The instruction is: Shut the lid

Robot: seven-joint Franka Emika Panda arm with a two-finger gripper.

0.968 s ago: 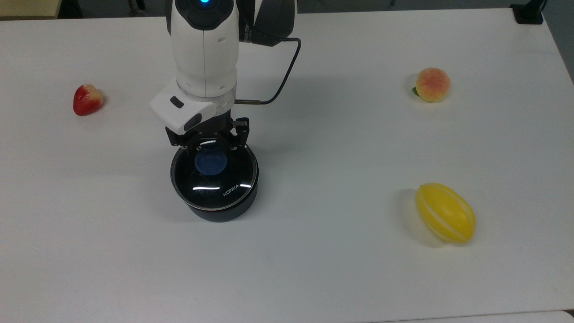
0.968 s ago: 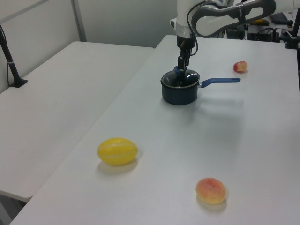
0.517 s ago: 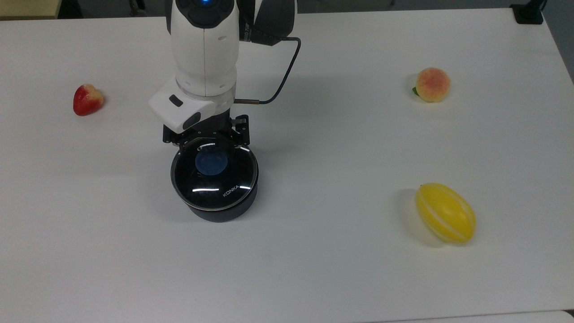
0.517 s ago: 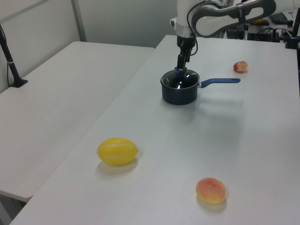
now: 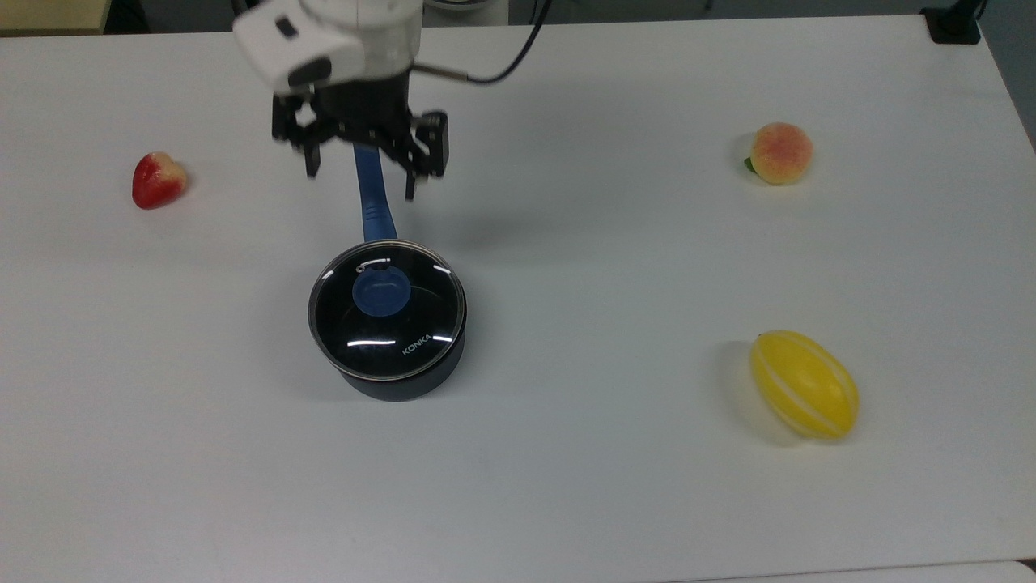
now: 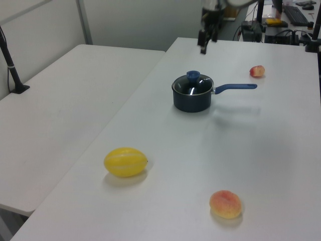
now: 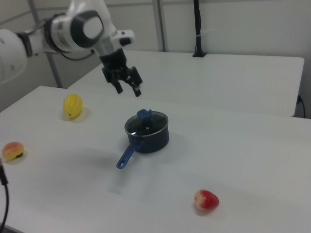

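Round see-through glass lid (image 5: pixel 387 312) with a shiny metal rim and a blue knob, sitting flat on the black pot (image 6: pixel 192 98). Smooth blue handle (image 5: pixel 370 193) sticking straight out from the pot. Gripper (image 5: pixel 361 173) up in the air above that handle, fingers spread apart, holding nothing. Smooth white table (image 5: pixel 607 453). Yellow striped melon (image 5: pixel 804 385), fuzzy-looking peach (image 5: pixel 779 152), red strawberry (image 5: pixel 157 179), all well apart.

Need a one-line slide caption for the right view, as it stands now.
Open gripper raised above the lid seated on the saucepan, with strawberry, peach and yellow melon scattered on the table.
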